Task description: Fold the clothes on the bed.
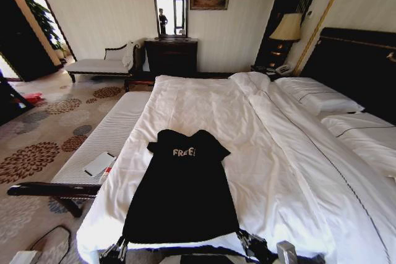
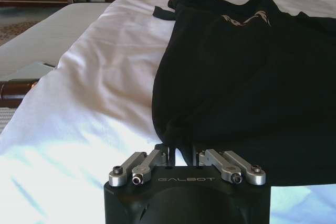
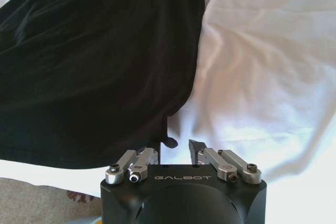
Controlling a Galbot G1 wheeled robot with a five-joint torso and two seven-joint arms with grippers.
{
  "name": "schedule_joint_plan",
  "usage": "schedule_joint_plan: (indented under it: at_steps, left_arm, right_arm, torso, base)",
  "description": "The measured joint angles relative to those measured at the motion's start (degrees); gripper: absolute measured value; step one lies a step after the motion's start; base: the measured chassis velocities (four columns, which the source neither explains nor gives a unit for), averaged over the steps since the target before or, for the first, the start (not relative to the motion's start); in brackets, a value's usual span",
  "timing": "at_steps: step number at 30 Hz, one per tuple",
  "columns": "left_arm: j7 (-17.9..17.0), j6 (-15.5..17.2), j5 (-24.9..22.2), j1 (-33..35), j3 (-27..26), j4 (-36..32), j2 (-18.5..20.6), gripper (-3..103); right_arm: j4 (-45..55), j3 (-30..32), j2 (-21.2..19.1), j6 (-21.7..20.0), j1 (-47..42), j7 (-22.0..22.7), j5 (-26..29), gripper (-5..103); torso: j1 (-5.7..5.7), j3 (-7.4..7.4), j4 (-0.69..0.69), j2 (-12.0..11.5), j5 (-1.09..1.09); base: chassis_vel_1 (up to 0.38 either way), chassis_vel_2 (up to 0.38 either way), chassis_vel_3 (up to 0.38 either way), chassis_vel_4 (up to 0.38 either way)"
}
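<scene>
A black T-shirt (image 1: pixel 182 193) with white "FREE!" on the chest lies flat, face up, on the white bed (image 1: pixel 272 171). Its collar points to 12 o'clock, its hem to 6 at the bed's near edge. Both short sleeves are spread out.

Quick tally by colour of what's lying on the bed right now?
Black: 1, the T-shirt
White: 3, the duvet and two pillows
Total: 4
</scene>
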Motion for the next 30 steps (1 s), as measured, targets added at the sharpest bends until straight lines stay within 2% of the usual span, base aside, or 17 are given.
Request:
schedule_joint_plan:
  at_steps: [1, 2, 3, 5, 6, 8, 10, 13, 14, 15, 16, 18, 20, 23, 25, 26, 30]
  left_arm:
    - [-0.04, -0.19, 0.46, 0.10, -0.09, -0.11, -0.02, 28]
    - [-0.09, -0.46, 0.98, 0.20, -0.23, -0.18, -0.03, 34]
    - [-0.09, -0.46, 0.98, 0.20, -0.23, -0.18, -0.03, 34]
    - [-0.22, -1.01, 1.82, 0.32, -0.61, -0.27, -0.05, 39]
    - [-0.29, -1.29, 2.13, 0.34, -0.97, -0.49, -0.09, 50]
    - [-0.67, -1.46, 2.14, -0.04, -1.34, -1.10, -0.21, 55]
    - [-0.79, -1.50, 2.13, -0.19, -1.42, -1.25, -0.27, 61]
    - [-1.37, -1.40, 1.77, -1.90, -2.51, -2.99, -1.18, 78]
    - [-1.37, -1.40, 1.77, -1.90, -2.51, -2.99, -1.18, 78]
    - [-1.65, -1.08, 1.63, -2.77, -2.64, -3.54, -1.34, 84]
    - [-2.02, -0.93, 1.63, -3.42, -2.63, -3.78, -1.36, 84]
    - [-2.24, -0.87, 1.66, -3.77, -2.59, -3.90, -1.38, 89]
    - [-3.27, -0.25, 1.90, -6.40, -2.07, -4.35, -1.75, 98]
    - [-3.88, 0.42, 2.20, -8.81, -1.87, -4.54, -2.19, 99]
    - [-4.11, 2.37, 3.16, -13.14, -2.19, -4.79, -2.92, 100]
    - [-4.97, 4.64, 3.80, -17.40, -3.03, -4.82, -3.10, 100]
    - [-6.94, 9.36, 1.05, -23.23, -2.62, -6.26, -1.79, 100]
  right_arm:
    - [0.20, 0.28, 0.29, 0.41, -0.45, -0.13, -0.59, 37]
    - [0.47, 0.68, 0.53, 0.91, -0.99, -0.22, -1.17, 37]
    - [0.47, 0.68, 0.53, 0.91, -0.99, -0.22, -1.17, 37]
    - [0.92, 1.43, 0.67, 1.94, -1.47, -0.33, -1.58, 47]
    - [1.43, 2.33, 0.74, 2.54, -1.18, -0.16, -1.23, 53]
    - [2.21, 4.01, 0.78, 2.79, 0.29, 0.41, 0.52, 64]
    - [2.37, 4.36, 0.76, 2.80, 0.64, 0.55, 1.01, 64]
    - [3.53, 8.16, -0.30, 2.53, 5.27, 2.15, 8.28, 81]
    - [3.53, 8.16, -0.30, 2.53, 5.27, 2.15, 8.28, 81]
    - [3.57, 9.52, -1.10, 2.04, 7.93, 3.07, 11.92, 86]
    - [3.28, 10.13, -1.79, 1.85, 10.01, 3.45, 13.91, 92]
    - [2.87, 10.35, -2.22, 1.84, 11.23, 3.51, 14.84, 92]
    - [0.08, 9.70, -4.10, 1.93, 17.68, 3.50, 18.55, 99]
    - [-2.20, 8.23, -4.79, 1.94, 22.41, 2.94, 20.53, 100]
    - [-6.26, 6.39, -4.49, 1.94, 29.09, 0.67, 21.37, 100]
    - [-9.56, 4.98, -3.93, 1.94, 34.01, -0.68, 22.67, 100]
    - [-14.36, 3.05, -4.08, 1.50, 41.04, -2.20, 27.04, 100]
  torso:
    - [0.00, 0.00, 0.00, 0.00, 0.00]
    - [0.00, 0.00, 0.00, 0.00, 0.00]
    - [0.00, 0.00, 0.00, 0.00, 0.00]
    - [0.00, 0.00, -0.01, 0.00, 0.00]
    - [0.00, 0.00, -0.01, 0.00, 0.00]
    - [0.00, 0.00, 0.00, 0.00, 0.00]
    - [0.00, 0.00, 0.00, 0.00, 0.00]
    - [0.00, 0.00, -0.01, 0.00, 0.01]
    - [0.00, 0.00, -0.01, 0.00, 0.01]
    - [0.00, 0.01, 0.00, 0.00, 0.01]
    - [0.00, 0.00, 0.00, 0.00, 0.01]
    - [0.00, 0.00, 0.00, 0.00, 0.01]
    - [0.00, 0.01, 0.00, -0.01, 0.00]
    - [0.00, 0.01, 0.01, 0.00, 0.02]
    - [0.00, 0.01, 0.01, -0.01, 0.01]
    - [0.00, 0.01, 0.02, -0.01, 0.03]
    - [0.02, 0.02, -0.01, -0.02, 0.00]
  base:
    - [0.000, 0.000, 0.000, 0.000]
    - [0.000, 0.000, 0.000, 0.000]
    - [0.000, 0.000, 0.000, 0.000]
    - [0.000, 0.000, 0.000, 0.000]
    - [0.000, 0.000, 0.000, 0.000]
    - [0.000, 0.000, 0.000, 0.000]
    - [0.000, 0.000, 0.000, 0.000]
    - [0.000, 0.000, 0.000, 0.000]
    - [0.000, 0.000, 0.000, 0.000]
    - [0.000, 0.000, 0.000, 0.000]
    - [0.000, 0.000, 0.000, 0.000]
    - [0.000, 0.000, 0.000, 0.000]
    - [0.000, 0.000, 0.000, 0.000]
    - [0.000, 0.000, 0.000, 0.000]
    - [0.000, 0.000, 0.000, 0.000]
    - [0.000, 0.000, 0.000, 0.000]
    - [0.000, 0.000, 0.000, 0.000]
